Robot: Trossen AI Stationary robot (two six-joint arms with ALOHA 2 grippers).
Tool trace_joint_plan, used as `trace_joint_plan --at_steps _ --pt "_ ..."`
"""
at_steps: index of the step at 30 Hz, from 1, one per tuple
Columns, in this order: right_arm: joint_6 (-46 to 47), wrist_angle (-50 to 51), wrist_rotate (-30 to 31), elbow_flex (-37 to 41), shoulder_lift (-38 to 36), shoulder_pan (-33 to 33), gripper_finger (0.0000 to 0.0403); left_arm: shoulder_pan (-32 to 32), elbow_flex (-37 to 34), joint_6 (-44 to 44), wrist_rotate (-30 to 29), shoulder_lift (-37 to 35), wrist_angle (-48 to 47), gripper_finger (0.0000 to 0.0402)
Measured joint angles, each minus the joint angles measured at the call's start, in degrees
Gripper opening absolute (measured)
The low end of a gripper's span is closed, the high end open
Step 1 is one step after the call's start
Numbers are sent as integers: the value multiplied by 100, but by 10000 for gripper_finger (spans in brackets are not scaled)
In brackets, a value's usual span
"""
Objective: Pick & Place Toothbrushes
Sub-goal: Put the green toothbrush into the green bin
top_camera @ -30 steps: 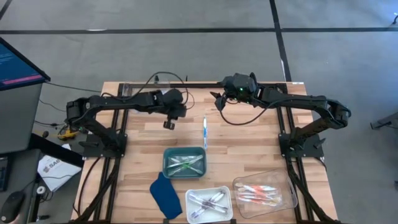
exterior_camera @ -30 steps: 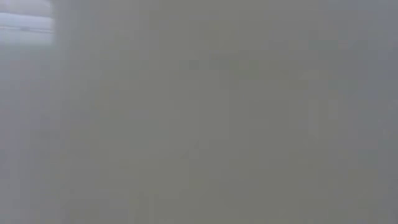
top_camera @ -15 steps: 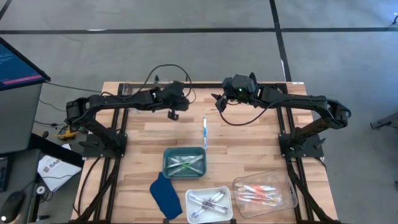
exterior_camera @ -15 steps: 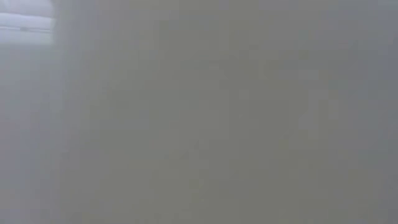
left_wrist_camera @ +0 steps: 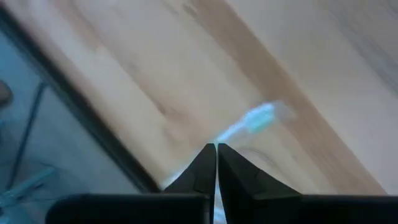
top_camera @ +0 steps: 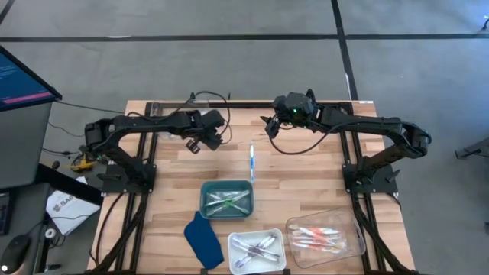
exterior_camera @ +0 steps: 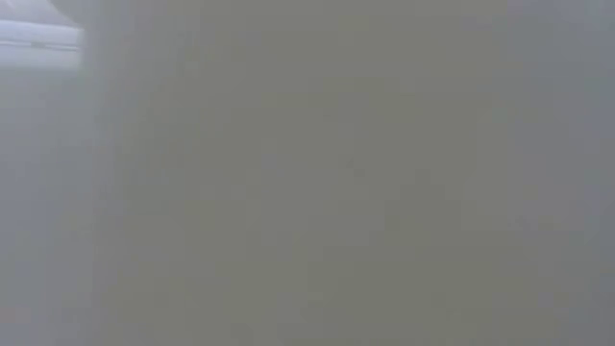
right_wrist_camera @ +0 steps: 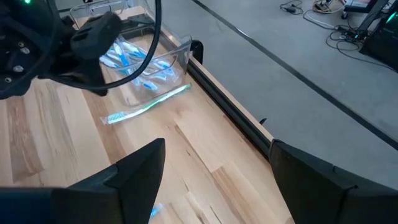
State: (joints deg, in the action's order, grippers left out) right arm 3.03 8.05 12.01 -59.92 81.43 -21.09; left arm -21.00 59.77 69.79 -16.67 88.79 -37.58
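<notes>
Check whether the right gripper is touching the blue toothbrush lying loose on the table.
Apart. In the high view, bare wood shows between the open right gripper and the blue toothbrush at its nearest end.

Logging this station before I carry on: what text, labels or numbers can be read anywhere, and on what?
Monitor screen: lines of text, too small to read.
White sheet on the floor: dark print, too small to read.
No other lettering shows in any view, so there is nothing to quote.
</notes>
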Motion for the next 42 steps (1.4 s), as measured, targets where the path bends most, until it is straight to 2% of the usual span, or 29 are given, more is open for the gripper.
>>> trace_joint_plan --at_steps 3,5,8,12,18,24,31,42 --pt "0 1 0 0 0 -1 282 5 2 2 -3 0 268 10" --pt "0 -5 0 0 0 -2 282 3 6 156 201 42 288 14" --pt "0 -15 0 0 0 -8 282 21 -59 450 371 183 297 34" --pt "0 -16 0 0 0 -8 282 82 -329 540 64 515 390 87" --pt "0 -12 0 0 0 19 282 173 -452 1189 -684 930 547 177" --pt "-4 -12 0 0 0 44 282 182 -450 1426 -601 953 807 230" --pt "-19 25 0 1 0 44 282 203 -555 1582 -349 951 837 240" --pt "-17 52 0 0 0 44 282 204 -967 1745 -377 935 965 211"
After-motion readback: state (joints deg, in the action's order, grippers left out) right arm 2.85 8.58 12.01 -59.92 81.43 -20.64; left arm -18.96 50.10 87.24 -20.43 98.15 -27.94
